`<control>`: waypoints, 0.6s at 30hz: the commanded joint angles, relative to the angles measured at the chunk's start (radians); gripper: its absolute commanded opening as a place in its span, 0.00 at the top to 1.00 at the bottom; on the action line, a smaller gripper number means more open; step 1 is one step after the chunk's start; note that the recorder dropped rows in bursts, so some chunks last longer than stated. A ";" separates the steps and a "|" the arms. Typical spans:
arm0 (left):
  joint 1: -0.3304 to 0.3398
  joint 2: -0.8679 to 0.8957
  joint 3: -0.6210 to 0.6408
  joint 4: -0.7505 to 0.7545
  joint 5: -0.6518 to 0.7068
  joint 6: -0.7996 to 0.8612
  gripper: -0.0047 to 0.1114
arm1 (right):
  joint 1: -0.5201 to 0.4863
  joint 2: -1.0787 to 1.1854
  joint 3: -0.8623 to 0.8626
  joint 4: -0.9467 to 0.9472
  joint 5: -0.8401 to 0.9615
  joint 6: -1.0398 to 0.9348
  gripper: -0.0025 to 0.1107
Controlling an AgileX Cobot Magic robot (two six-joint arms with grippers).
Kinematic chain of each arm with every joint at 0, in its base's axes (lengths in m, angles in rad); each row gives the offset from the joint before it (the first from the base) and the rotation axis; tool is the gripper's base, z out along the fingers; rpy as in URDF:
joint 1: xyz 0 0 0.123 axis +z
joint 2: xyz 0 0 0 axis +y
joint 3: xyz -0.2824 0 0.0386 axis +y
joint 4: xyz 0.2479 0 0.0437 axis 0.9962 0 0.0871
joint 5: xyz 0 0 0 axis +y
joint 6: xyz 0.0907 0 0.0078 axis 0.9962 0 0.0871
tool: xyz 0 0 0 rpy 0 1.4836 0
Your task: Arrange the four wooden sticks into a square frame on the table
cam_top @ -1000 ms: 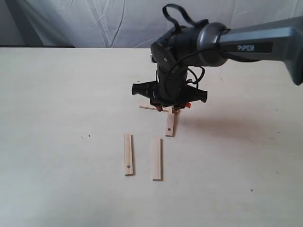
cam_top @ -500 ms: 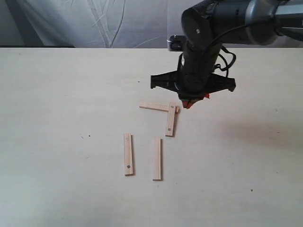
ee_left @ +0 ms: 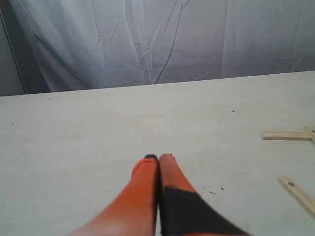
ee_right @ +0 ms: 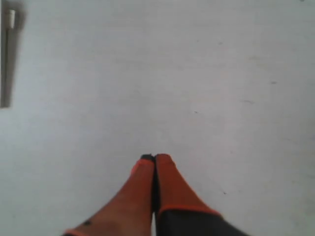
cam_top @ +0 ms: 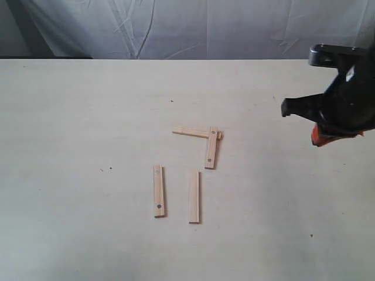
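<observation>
Four wooden sticks lie on the table (cam_top: 82,117). A plain stick (cam_top: 190,132) and a holed stick (cam_top: 211,150) overlap at one end and form an L. A second holed stick (cam_top: 159,191) and a plain one (cam_top: 194,196) lie side by side in front of the L, apart from it. My right gripper (cam_top: 318,139) hangs far to the right of the sticks, shut and empty (ee_right: 154,157); two sticks show at that view's edge. My left gripper (ee_left: 158,158) is shut and empty over bare table, out of the exterior view. The L (ee_left: 285,134) and a holed stick (ee_left: 297,192) lie off to its side.
A white cloth backdrop (cam_top: 193,26) hangs behind the table's far edge. A few tiny dark specks (cam_top: 110,169) dot the tabletop.
My right arm has pulled away from the L's corner, going far to the right, and its jaws have shut. The sticks lie as before.
</observation>
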 commanded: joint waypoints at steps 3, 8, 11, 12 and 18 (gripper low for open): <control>0.001 -0.004 0.004 -0.037 -0.060 0.001 0.96 | -0.013 -0.159 0.129 -0.021 -0.049 -0.034 0.98; 0.001 -0.004 0.004 -0.147 -0.190 -0.001 0.96 | -0.010 -0.217 0.169 -0.021 -0.070 -0.034 0.98; 0.001 -0.004 0.004 -0.134 -0.252 -0.001 0.96 | -0.010 -0.232 0.170 -0.021 -0.077 -0.034 0.98; 0.001 -0.004 0.004 -0.134 -0.283 -0.001 0.96 | -0.010 -0.236 0.170 -0.021 -0.083 -0.034 0.98; 0.001 -0.004 0.004 -0.190 -0.407 -0.024 0.96 | -0.010 -0.243 0.170 -0.021 -0.087 -0.034 0.98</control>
